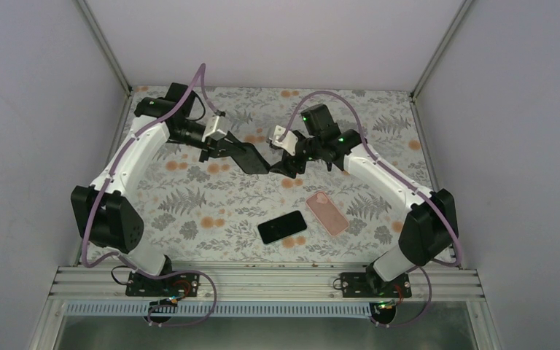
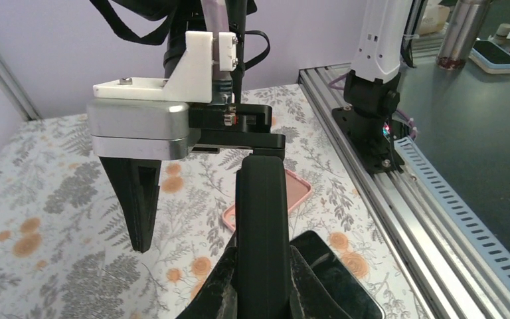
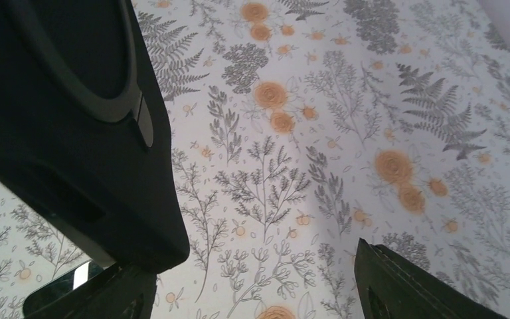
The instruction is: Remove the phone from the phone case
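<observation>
My left gripper is shut on a black cased phone and holds it above the table's middle. In the left wrist view the phone stands edge-on between my left gripper's fingers. My right gripper is open right beside the phone's far end. In the right wrist view the phone's black back, with a grey ring on it, fills the upper left over one finger; the gap of my right gripper holds only patterned table. I cannot tell whether that finger touches the phone.
A pink case and a bare black phone lie flat on the floral table cover near the front; both also show in the left wrist view, pink case, phone. An aluminium rail runs along the near edge.
</observation>
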Controlling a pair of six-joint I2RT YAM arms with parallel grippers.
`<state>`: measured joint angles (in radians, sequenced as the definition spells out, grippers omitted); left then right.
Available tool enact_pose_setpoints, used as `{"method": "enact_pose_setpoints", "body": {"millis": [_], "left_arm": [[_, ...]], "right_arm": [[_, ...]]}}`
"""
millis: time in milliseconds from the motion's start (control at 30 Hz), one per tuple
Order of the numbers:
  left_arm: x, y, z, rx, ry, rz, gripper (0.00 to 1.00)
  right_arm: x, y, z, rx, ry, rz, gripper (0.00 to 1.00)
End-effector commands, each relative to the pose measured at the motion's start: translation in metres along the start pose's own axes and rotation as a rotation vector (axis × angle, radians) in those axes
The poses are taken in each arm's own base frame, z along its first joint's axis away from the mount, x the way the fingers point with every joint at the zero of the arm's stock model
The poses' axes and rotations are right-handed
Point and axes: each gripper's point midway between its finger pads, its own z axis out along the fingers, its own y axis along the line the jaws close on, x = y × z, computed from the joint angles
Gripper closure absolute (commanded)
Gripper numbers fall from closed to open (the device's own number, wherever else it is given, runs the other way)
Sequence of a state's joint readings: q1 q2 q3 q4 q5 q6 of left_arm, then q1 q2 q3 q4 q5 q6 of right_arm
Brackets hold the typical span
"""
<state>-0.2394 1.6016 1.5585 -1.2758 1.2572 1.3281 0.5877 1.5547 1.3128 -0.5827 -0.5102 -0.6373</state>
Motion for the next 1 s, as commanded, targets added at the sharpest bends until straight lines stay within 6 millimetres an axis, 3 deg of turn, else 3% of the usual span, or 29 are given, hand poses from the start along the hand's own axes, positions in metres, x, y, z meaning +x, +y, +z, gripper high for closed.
{"method": "enact_pose_setpoints", "body": {"millis": [0, 200, 600, 800, 967], "left_arm": [[-0.037, -0.031, 0.003, 0.09, -0.178, -0.053, 0.98], [-0.035, -0.028, 0.004, 0.103, -0.211, -0.078, 0.98], [-0.031, -0.017, -0.003, 0.081, -0.243, -0.101, 0.98], [-0.036, -0.01, -0.005, 0.077, -0.258, -0.099, 0.98], [-0.032, -0.007, -0.004, 0.07, -0.228, -0.098, 0.98]], "right_arm": [[-0.066, -0.051, -0.023, 0.207, -0.179, -0.068, 0.23], [-0.083, -0.047, -0.027, 0.176, -0.242, -0.076, 0.22], [-0.141, 0.024, -0.035, -0.068, -0.368, -0.156, 0.18], [-0.165, 0.063, -0.025, -0.244, -0.399, -0.154, 0.18], [-0.158, 0.084, 0.001, -0.367, -0.369, -0.115, 0.27]]}}
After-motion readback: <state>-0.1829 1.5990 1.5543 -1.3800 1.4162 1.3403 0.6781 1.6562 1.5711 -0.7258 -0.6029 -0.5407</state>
